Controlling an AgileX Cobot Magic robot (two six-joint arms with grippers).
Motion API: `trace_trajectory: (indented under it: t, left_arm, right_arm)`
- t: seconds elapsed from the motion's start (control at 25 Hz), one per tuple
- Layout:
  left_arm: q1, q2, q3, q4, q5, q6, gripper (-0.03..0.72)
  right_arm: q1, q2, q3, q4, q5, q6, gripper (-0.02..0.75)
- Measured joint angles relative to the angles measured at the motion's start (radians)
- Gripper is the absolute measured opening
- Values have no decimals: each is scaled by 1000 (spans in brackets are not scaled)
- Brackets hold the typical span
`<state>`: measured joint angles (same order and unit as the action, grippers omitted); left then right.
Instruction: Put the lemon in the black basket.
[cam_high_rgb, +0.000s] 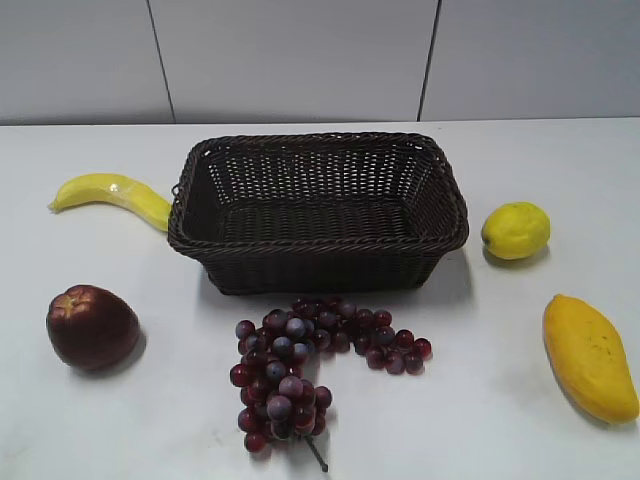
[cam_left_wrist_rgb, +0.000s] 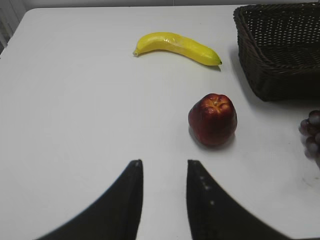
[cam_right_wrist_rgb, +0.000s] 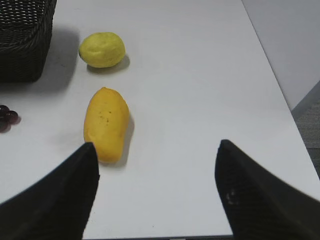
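Note:
The lemon (cam_high_rgb: 516, 230) lies on the white table just right of the black basket (cam_high_rgb: 318, 240); it also shows in the right wrist view (cam_right_wrist_rgb: 102, 49) beside the basket's corner (cam_right_wrist_rgb: 22, 45). The basket stands empty at the table's middle and shows in the left wrist view (cam_left_wrist_rgb: 280, 55). My right gripper (cam_right_wrist_rgb: 156, 150) is wide open and empty, above the table near its front edge, well short of the lemon. My left gripper (cam_left_wrist_rgb: 164, 165) is open and empty, above bare table in front of the apple. Neither gripper shows in the exterior view.
A mango (cam_high_rgb: 588, 356) (cam_right_wrist_rgb: 106, 123) lies front right, between my right gripper and the lemon. A banana (cam_high_rgb: 115, 195) (cam_left_wrist_rgb: 177, 47) lies left of the basket, a red apple (cam_high_rgb: 91, 326) (cam_left_wrist_rgb: 212, 119) front left, purple grapes (cam_high_rgb: 300, 365) in front of the basket.

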<state>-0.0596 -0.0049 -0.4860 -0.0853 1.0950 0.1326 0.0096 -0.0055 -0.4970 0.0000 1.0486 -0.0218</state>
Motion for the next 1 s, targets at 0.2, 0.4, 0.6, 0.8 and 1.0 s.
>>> trace_trajectory:
  t: [0.2, 0.4, 0.6, 0.8, 1.0]
  left_arm:
    - [0, 0, 0, 0, 0, 0, 237]
    - [0, 0, 0, 0, 0, 0, 232]
    - [0, 0, 0, 0, 0, 0, 230]
    - [0, 0, 0, 0, 0, 0, 230]
    - [0, 0, 0, 0, 0, 0, 230]
  right_arm:
    - [0, 0, 0, 0, 0, 0, 590]
    - [0, 0, 0, 0, 0, 0, 590]
    - [0, 0, 0, 0, 0, 0, 590]
    - [0, 0, 0, 0, 0, 0, 590]
    - [0, 16, -1, 0, 0, 3, 590]
